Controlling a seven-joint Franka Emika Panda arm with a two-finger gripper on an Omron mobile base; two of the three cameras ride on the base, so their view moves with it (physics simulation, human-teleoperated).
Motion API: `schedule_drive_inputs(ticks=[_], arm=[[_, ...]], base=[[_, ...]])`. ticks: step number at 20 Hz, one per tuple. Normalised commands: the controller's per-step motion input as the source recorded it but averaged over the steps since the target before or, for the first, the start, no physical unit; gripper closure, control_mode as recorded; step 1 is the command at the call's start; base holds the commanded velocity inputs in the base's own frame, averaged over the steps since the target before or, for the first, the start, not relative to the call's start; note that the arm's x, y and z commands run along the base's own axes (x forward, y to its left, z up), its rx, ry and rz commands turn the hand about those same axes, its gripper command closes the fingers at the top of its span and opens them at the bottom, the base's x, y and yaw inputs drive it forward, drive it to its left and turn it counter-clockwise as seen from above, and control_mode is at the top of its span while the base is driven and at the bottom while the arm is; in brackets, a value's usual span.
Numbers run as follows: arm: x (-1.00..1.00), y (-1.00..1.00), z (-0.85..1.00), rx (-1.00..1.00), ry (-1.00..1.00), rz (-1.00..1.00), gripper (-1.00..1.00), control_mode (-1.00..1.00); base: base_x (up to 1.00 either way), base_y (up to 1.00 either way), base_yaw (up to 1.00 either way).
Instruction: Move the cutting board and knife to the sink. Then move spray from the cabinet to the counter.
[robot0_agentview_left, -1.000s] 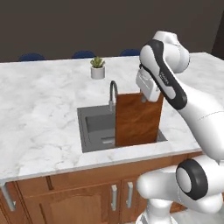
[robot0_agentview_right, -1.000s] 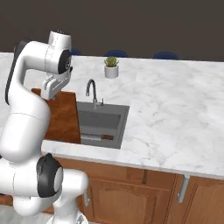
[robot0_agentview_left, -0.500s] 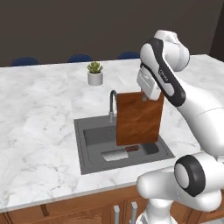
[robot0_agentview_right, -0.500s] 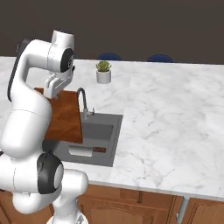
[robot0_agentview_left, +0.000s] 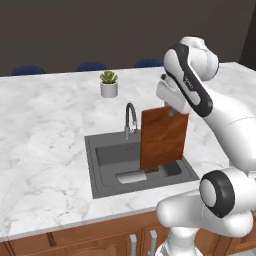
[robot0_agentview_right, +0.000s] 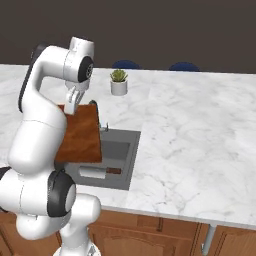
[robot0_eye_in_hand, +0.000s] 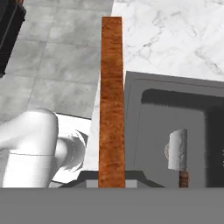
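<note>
White marble counter (robot0_agentview_left: 45, 130) w/ grey veins runs wide across the scene, dark wall behind, brown wood drawer fronts (robot0_agentview_left: 100, 240) below the near edge. Dark grey sink (robot0_agentview_left: 107, 160) is set into the counter about mid-scene, curved faucet (robot0_agentview_left: 130, 117) on its far rim. Small potted plant (robot0_agentview_left: 108, 83) in a pale pot stands on the counter beyond the sink, well apart from it. Blue chair backs (robot0_agentview_left: 91, 66) show past the far edge of the counter.

Gripper (robot0_agentview_left: 171, 111) is up over the right part of the sink, jaws clenched on the top edge of the cutting board (robot0_agentview_left: 163, 137). Board hangs upright, roughly vertical, reddish-brown face toward the left base cam; lower edge is above the basin, not resting on anything I can see. From the right base cam the board (robot0_agentview_right: 80, 135) hangs between arm and faucet, just beside the faucet. Hand cam looks down along the board (robot0_eye_in_hand: 112, 100) edge-on: thin brown strip running away from the fingers, sink basin to its right, counter beyond.

Knife (robot0_agentview_left: 140, 175) lies flat on the sink floor near the front wall, grey blade to the left, wood handle to the right. Same in the hand cam (robot0_eye_in_hand: 178, 155): broad blade, short brown handle, apart from the board.
</note>
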Motion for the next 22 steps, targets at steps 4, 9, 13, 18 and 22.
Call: schedule_drive_inputs(ticks=[4, 9, 13, 18, 22], arm=[[0.34, -0.43, -0.28, 0.01, -0.08, 0.81, 1.0, -1.0], [0.27, -0.35, -0.46, 0.06, -0.07, 0.82, 1.0, -1.0], [0.17, -0.61, -0.36, 0.23, -0.18, 0.66, 1.0, -1.0], [0.03, -0.67, -0.06, 0.36, -0.35, 0.44, 1.0, -1.0], [0.12, -0.17, 0.0, 0.32, -0.36, 0.27, 1.0, -1.0]], base=[[0.0, 0.0, 0.0], [0.0, 0.0, 0.0], [0.0, 0.0, 0.0], [0.0, 0.0, 0.0], [0.0, 0.0, 0.0]])
